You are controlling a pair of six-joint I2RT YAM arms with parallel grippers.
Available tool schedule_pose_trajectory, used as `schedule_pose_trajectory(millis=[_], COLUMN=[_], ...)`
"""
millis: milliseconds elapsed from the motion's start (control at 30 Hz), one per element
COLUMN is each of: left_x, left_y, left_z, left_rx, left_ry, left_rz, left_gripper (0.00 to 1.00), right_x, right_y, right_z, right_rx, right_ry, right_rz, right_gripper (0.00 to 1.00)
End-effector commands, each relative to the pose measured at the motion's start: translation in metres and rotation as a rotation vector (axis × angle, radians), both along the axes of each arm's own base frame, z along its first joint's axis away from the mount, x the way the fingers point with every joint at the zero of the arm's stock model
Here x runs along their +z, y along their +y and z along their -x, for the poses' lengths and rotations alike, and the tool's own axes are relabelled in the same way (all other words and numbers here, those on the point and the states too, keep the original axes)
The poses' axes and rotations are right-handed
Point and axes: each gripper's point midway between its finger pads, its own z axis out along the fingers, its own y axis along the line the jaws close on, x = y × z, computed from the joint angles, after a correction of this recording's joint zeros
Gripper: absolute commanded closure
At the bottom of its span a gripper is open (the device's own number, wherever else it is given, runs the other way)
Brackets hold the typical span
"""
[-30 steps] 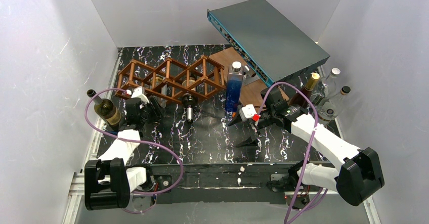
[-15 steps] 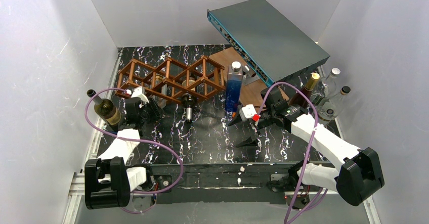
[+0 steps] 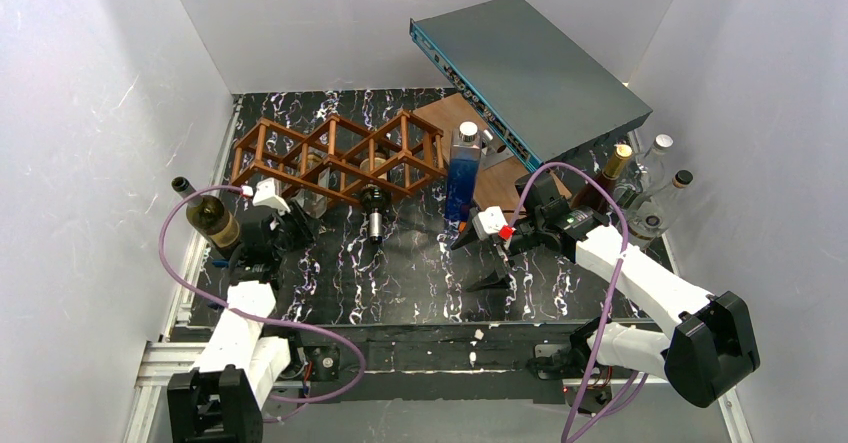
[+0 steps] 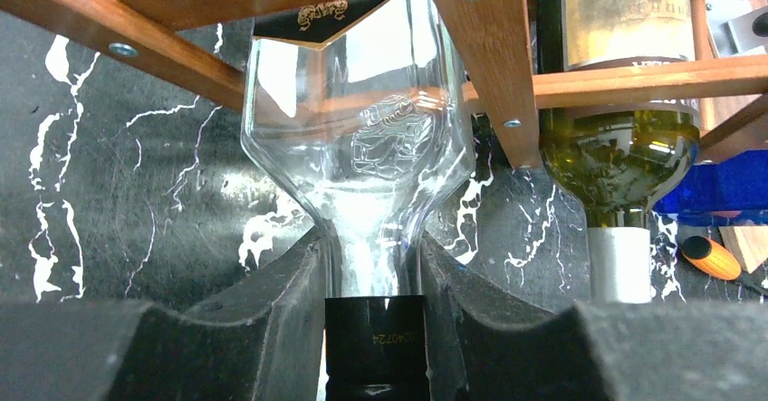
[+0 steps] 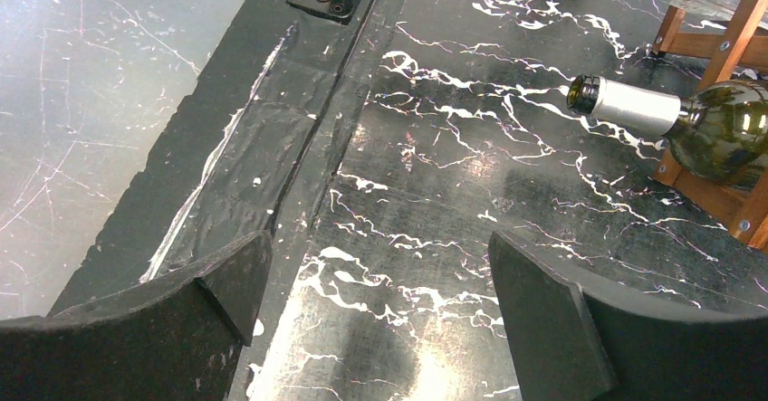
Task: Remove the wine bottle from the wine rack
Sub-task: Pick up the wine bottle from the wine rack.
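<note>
The reddish-brown wine rack (image 3: 340, 153) lies at the back left of the table. A clear glass wine bottle (image 4: 358, 147) rests in one of its cells, neck pointing out toward me. My left gripper (image 4: 373, 274) is shut on that neck just above its black cap, both pads pressed against the glass. From above, the left gripper (image 3: 285, 221) sits at the rack's front left. A green wine bottle (image 4: 620, 157) with a silver neck lies in the neighbouring cell. My right gripper (image 5: 380, 301) hangs open over bare table, holding nothing; the green bottle (image 5: 715, 134) lies ahead of it.
A dark green bottle (image 3: 205, 213) stands by the left wall. A blue bottle (image 3: 462, 178) stands mid-table before a wooden board (image 3: 445, 123) and a tilted grey box (image 3: 530, 68). Several bottles (image 3: 640, 188) cluster at the right wall. An orange-handled tool (image 4: 711, 256) lies near the blue bottle.
My left jaws have closed onto the clear bottle's neck, and the left arm has drawn back slightly toward the near edge. The right arm has not moved.
</note>
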Motion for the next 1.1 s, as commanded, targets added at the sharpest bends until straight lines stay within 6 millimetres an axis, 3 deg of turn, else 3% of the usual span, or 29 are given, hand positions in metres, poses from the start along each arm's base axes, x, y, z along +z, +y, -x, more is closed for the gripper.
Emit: schedule_pose_trajectory(millis=[0,633,1067], left_x=[0.019,-0.012,-0.009], left_y=[-0.006,-0.01,-0.017], left_z=[0.002,0.039,0.063], left_rx=[-0.019,0.103,0.144], left_ry=[-0.069,0.145,0.202], left_rz=[0.02,0.171,0.257], left_gripper=[1.0,1.0,1.0], right_x=[0.007,0.007,0.008], right_y=[-0.008,-0.009,-0.009], right_z=[-0.009,-0.009,-0.009], right_rx=[-0.039,-0.04,-0.04], right_ry=[0.008,0.005,0.005], right_rz=[-0.003,-0.004,-0.004], right_gripper=[0.02,0.02,0.02])
